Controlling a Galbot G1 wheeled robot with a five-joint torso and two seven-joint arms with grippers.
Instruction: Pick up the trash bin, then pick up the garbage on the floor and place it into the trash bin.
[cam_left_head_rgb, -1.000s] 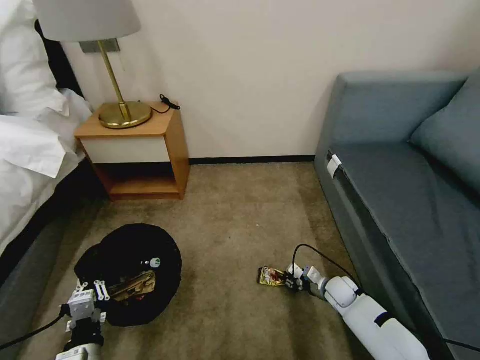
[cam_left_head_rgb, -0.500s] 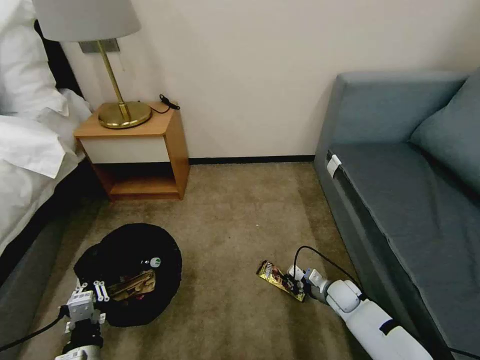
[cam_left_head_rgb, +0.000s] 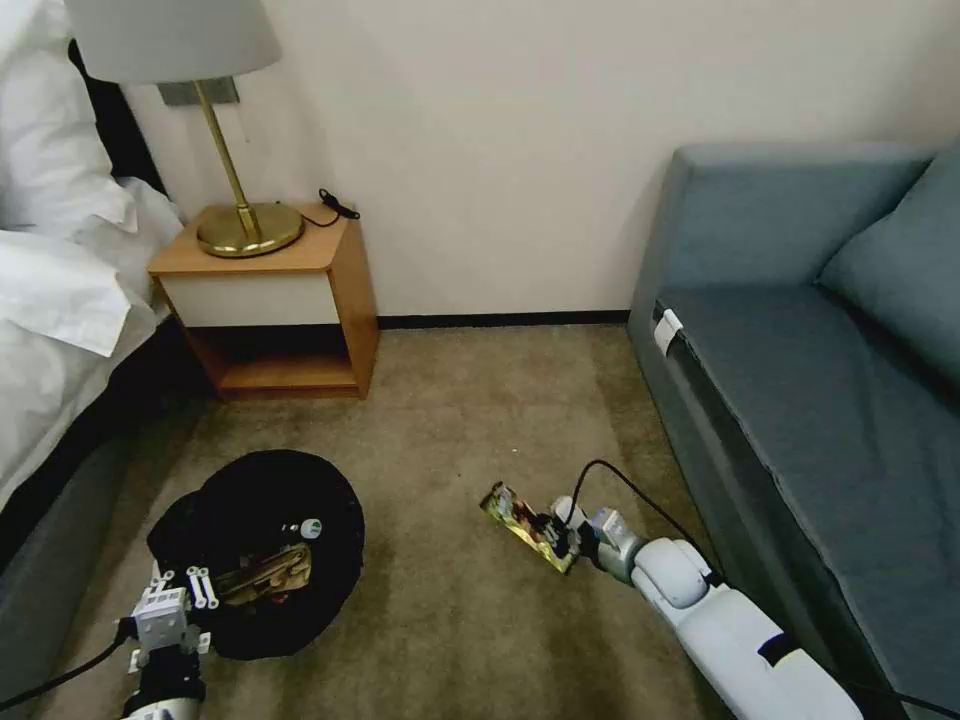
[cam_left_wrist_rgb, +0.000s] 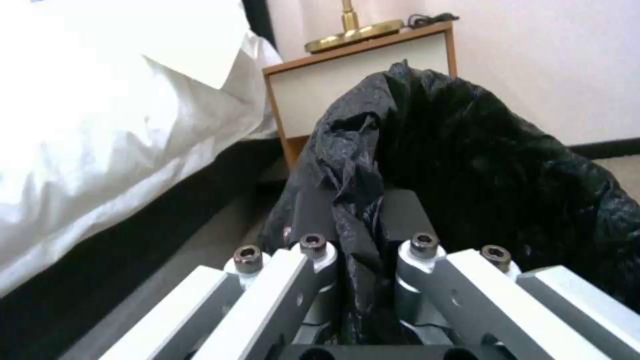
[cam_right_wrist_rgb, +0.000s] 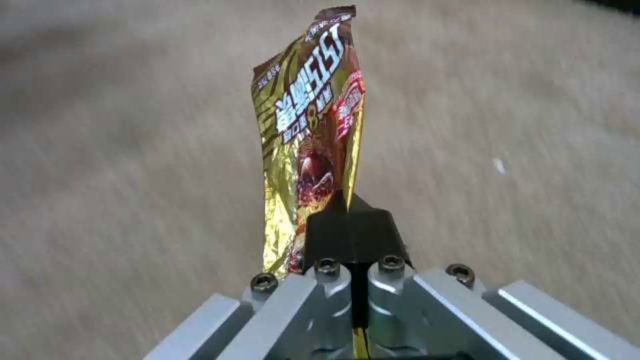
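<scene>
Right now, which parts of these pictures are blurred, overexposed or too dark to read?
Right wrist view: carpet streaked with blur, snack wrapper sharp. Left wrist view: bedding blown out white, trash bin liner very dark. Head view: evenly lit, bin interior dim.

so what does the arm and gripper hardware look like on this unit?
Both arms are glossy white shells; the right forearm carries a dark band near a rounded white wrist joint. A black cable loops off each wrist. The left gripper and right gripper share one design: silver machined-aluminium linkage bars pinned with dark hex-socket screws, ending in flat black pads. No logos or printed markings are legible.
</scene>
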